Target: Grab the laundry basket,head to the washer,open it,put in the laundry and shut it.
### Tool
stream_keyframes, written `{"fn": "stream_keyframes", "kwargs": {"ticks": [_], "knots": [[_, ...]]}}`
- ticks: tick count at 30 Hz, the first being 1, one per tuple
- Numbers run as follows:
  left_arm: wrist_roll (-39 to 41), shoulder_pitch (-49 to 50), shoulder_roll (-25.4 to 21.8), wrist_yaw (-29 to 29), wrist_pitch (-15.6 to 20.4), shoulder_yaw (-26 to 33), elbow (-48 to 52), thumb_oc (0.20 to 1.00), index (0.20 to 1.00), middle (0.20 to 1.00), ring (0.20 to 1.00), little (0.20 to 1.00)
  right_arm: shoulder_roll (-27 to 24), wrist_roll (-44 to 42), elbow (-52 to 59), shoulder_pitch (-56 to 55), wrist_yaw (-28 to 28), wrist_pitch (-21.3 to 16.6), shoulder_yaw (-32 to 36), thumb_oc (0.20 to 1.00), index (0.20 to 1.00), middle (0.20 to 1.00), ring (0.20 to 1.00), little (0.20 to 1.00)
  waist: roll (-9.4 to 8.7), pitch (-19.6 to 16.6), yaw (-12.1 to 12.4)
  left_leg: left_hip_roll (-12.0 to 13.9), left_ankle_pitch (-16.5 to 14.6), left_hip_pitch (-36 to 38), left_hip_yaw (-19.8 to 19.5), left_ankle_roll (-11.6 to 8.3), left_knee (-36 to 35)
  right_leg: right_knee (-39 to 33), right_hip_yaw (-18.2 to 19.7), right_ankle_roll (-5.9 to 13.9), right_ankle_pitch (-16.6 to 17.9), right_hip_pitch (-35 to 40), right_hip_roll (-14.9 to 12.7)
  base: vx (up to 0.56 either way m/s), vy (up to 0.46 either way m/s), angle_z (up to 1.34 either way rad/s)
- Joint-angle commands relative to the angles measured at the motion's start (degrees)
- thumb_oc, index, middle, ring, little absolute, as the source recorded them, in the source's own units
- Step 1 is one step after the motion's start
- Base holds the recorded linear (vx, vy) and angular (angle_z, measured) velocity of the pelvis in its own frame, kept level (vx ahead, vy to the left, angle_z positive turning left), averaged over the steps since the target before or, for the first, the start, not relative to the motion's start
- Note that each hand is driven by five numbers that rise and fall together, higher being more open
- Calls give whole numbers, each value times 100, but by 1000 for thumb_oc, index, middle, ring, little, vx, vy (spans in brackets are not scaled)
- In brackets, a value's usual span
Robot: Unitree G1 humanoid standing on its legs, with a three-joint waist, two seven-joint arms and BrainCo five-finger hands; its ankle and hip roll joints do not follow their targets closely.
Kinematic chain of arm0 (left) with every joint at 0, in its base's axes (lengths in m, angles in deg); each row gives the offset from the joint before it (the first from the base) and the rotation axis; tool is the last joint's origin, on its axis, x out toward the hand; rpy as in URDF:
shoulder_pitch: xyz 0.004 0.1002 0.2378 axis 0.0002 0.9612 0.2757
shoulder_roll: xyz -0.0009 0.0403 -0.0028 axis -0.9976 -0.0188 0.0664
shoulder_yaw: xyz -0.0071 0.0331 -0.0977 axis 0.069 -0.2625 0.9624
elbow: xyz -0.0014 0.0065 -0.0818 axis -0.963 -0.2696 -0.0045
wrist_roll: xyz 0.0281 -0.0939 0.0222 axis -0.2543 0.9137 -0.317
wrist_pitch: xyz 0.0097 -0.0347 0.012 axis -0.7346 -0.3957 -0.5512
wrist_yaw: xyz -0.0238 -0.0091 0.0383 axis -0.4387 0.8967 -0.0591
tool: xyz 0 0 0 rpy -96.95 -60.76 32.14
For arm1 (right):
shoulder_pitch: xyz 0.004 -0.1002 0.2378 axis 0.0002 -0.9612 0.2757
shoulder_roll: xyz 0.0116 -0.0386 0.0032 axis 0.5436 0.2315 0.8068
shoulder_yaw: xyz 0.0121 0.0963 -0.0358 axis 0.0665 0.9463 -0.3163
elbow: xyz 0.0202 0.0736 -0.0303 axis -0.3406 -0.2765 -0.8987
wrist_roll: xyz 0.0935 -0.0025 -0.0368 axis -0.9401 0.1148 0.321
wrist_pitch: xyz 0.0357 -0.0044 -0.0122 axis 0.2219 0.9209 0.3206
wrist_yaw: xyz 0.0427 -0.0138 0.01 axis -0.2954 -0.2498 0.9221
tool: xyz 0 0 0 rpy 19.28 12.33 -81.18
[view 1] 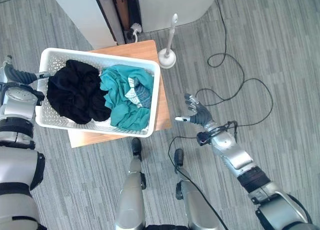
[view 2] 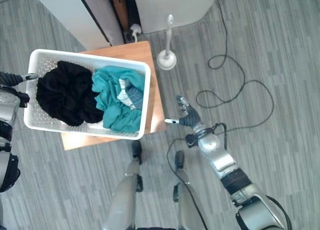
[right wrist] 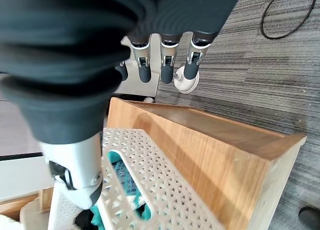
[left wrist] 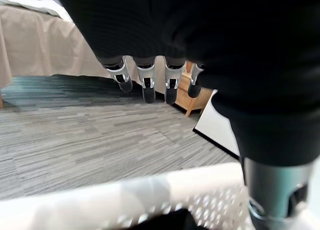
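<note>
White laundry basket [view 1: 154,97] hides most of the table [view 1: 162,115]; left hand [left wrist: 150,82] and right hand [view 1: 196,113] spread, empty.

My two head cameras look steeply down from above, and both take in the same patch: the white laundry basket [view 1: 98,92] on the small wooden counter [view 1: 140,50], with grey carpet all round. The right eye sits slightly to one side, so everything there lies a little further left in its picture. My left wrist camera looks out along the left robot hand [left wrist: 150,80] from very close, low across the floor, with the basket's white rim just under it. My right wrist camera looks along the right robot hand [right wrist: 167,60] toward the counter's side and the basket's perforated wall, also from near.
</note>
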Motion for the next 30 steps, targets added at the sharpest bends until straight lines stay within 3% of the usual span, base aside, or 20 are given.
{"fn": "stream_keyframes", "kwargs": {"ticks": [1, 13, 21, 30], "knots": [[281, -261, -433, -155, 160, -62, -651, 1000, 1000, 1000, 1000, 1000, -366, -253, 835, -327, 116, -565, 418, 1000, 1000, 1000, 1000, 1000, 5, -45, -127, 195, -538, -399, 34, -114, 774, 976, -195, 364, -226, -754, -674, 7, -1, -4], [365, -420, -424, -324, 181, -299, -804, 1000, 1000, 1000, 1000, 1000, -470, -686, 1293, -366, 107, -782, 385, 1000, 1000, 1000, 1000, 1000, -57, 7, -211, 247, -572, -1038, 8, -142, 1042, 988, -233, 404, -93, -1239, -670, -3, 2, 0], [843, -401, 112, -121, 242, -484, -619, 1000, 1000, 1000, 1000, 1000, 1, -1337, 1392, 362, -499, -1055, 281, 1000, 1000, 1000, 1000, 1000, -95, 6, -89, 229, -643, -1017, -7, -125, 1105, 793, -250, 423, 22, -1113, -700, 4, 45, -1], [903, -128, 531, -18, 271, -775, 362, 1000, 1000, 1000, 1000, 1000, 346, -1041, 789, 947, -866, -646, -106, 1000, 1000, 1000, 1000, 1000, -31, -26, 91, 139, -690, -933, -78, -99, 1102, 808, -381, 409, -21, -937, -773, 3, 18, 2]]}}
